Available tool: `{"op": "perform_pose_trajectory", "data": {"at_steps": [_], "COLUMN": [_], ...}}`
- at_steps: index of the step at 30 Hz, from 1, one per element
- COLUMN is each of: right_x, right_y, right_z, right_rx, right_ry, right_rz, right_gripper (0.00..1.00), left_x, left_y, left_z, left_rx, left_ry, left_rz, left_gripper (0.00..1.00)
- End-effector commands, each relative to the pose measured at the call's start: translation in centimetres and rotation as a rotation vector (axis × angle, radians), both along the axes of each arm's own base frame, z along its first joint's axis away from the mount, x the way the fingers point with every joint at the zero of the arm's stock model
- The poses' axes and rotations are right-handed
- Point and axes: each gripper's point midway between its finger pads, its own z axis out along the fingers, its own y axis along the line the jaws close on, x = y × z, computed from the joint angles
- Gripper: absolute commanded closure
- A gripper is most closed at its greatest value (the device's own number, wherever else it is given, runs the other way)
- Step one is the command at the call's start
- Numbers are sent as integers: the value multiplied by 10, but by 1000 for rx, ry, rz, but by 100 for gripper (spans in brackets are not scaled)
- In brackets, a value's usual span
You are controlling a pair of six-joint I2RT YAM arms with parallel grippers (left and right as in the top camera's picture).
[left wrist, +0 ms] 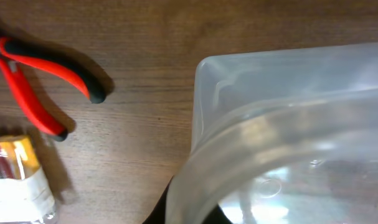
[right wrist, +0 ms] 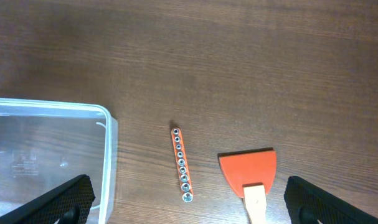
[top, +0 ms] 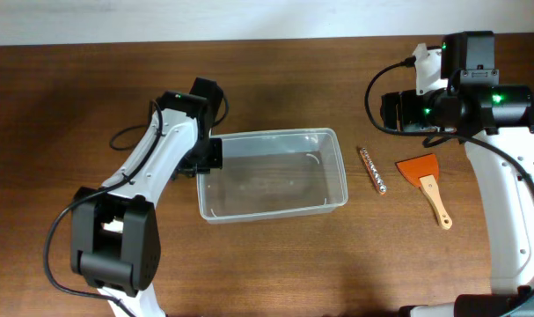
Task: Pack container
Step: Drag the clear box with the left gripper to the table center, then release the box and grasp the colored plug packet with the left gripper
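The clear plastic container [top: 275,135] lies mid-table with nothing in it. My left gripper [top: 205,160] is shut on the rim of its left end; in the left wrist view the black fingers [left wrist: 189,211] sit on either side of the rim [left wrist: 251,130]. My right gripper [top: 418,107] is open wide and empty, hovering above the table right of the container. In the right wrist view its fingers [right wrist: 189,202] straddle an orange socket rail [right wrist: 181,165] and an orange scraper [right wrist: 248,168], well above them. The container's corner [right wrist: 108,143] shows at the left.
The socket rail [top: 372,171] and the wooden-handled scraper [top: 429,180] lie right of the container. Red-and-black pliers [left wrist: 33,81] and a small clear box with coloured contents [left wrist: 17,177] lie left of the container, hidden under my left arm in the overhead view.
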Motion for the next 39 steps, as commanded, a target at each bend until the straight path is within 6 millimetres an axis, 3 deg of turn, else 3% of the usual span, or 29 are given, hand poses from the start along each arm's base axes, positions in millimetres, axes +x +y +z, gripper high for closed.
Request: {"op": "perform_pose_trajectory", "data": {"at_steps": [1,4,9,12,17,21,24,26,29,32,35,39], "right_x": [3,3,3,3,2,2,9,14,16,3,-10,-19], "right_y": [3,3,3,3,3,3,3,2,-12,-38,-53,-56], "right_z": [8,8,8,8,7,7,11,16,20,27,35,35], "right_rx": [1,1,1,1,1,1,1,-5,-54,-112,-136,-132], "right_ry": [-20,-20,-20,-20,-20,-19,-49,-79,-91,-79,-79,-60], "right_rz": [15,15,15,15,15,15,15,11,-64,-244,-347,-352], "right_gripper": [1,1,1,1,1,1,1,1,1,1,1,1], "left_x": [-14,-16,-14,-14,-8,14,36,45,48,33,14,-18], "left_y": [12,12,12,12,14,21,16,21,41,74,113,155], "left_z": [-9,-13,-13,-13,-6,25,72,105,143,165,170,155], "left_rx": [64,66,64,64,80,126,95,97,115,123,139,169], "left_ry": [31,38,29,29,-2,-118,-261,-354,-453,-471,-444,-324], "left_rz": [-23,-24,-23,-24,-23,-19,-26,-20,29,107,255,426], "left_gripper": [98,95,51,34,34,31,25,5,1,1,1,1]}}
